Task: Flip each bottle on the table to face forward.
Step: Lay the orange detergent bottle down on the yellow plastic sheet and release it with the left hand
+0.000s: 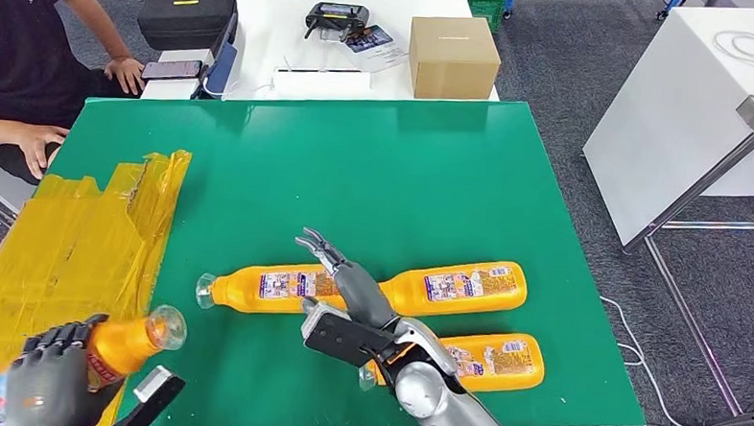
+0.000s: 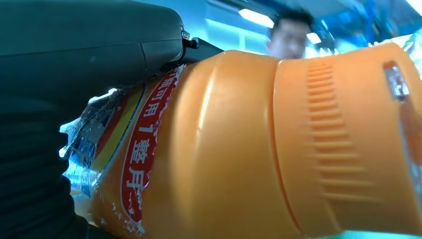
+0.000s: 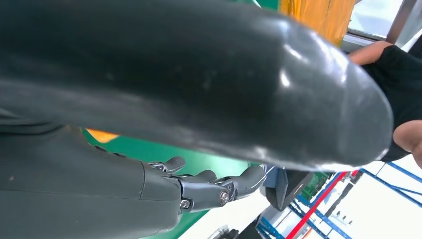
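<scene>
My left hand (image 1: 54, 377) grips 1 bottle (image 1: 122, 346), neck slanting away beyond the fingers. My right hand (image 1: 351, 289), fingers spread and empty, is between 2 lying bottles (image 1: 360, 287), their long axes crosswise, so it's nearer.

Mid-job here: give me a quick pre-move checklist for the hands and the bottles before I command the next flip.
1. Left hand grips the held bottle: ok.
2. Right hand holds nothing, fingers apart: ok.
3. Right hand over the left bottle and the right bottle; contact: cannot tell.
4. Near bottle partly hidden by the right arm: not ok.
5. Person's hand at the green table edge: not ok.
</scene>
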`<state>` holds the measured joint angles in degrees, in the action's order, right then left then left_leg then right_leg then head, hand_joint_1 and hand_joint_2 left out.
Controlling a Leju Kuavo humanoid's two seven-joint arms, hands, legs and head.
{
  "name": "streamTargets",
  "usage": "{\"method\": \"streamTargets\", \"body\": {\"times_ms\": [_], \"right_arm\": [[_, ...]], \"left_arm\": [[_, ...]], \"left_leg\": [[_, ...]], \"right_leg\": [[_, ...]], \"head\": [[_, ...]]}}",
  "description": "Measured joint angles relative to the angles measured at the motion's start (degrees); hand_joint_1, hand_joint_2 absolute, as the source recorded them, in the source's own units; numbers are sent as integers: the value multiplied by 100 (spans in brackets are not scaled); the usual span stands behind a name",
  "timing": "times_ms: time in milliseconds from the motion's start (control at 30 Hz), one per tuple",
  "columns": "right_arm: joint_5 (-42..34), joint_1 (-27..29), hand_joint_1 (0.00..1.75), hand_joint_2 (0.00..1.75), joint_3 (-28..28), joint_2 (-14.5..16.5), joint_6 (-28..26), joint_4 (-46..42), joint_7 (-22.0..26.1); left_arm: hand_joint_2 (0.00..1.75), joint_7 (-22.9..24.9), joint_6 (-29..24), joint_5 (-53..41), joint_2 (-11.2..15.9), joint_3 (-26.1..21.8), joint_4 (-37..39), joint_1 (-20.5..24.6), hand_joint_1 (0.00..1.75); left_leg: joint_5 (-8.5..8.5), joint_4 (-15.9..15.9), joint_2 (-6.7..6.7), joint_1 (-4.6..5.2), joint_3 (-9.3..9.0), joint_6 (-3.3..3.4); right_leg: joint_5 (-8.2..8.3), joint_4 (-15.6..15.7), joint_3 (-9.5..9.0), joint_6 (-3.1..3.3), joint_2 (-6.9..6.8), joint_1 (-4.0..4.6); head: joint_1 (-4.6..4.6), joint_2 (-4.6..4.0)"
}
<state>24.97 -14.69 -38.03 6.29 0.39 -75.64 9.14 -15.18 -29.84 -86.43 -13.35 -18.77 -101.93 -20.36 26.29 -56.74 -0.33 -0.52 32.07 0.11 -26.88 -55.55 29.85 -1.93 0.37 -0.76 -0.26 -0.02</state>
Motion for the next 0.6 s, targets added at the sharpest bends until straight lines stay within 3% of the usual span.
{"method": "streamTargets", "body": {"times_ms": [367, 500, 600], "right_arm": [[-112, -323, 0, 0, -95, 10, 113, 285, -16], [-117, -409, 0, 175, -125, 14, 119, 374, -18], [-117, -455, 0, 175, -141, 20, 138, 439, -39]], "left_arm": [[175, 88, 180, -54, 613, 527, 1089, 108, 175], [175, 72, 179, -54, 728, 588, 1283, 153, 175], [175, 59, 177, -52, 786, 639, 1348, 180, 175]], "left_leg": [[0, 0, -1, 1, 5, 0], [0, 0, -1, 1, 4, 0], [0, 0, -2, 1, 4, 0]], "right_leg": [[0, 0, 3, 0, 0, -1], [0, -1, 1, 0, 0, 0], [0, -1, 0, 0, -1, 0]], "head": [[1, 0], [1, 0], [1, 0]]}}
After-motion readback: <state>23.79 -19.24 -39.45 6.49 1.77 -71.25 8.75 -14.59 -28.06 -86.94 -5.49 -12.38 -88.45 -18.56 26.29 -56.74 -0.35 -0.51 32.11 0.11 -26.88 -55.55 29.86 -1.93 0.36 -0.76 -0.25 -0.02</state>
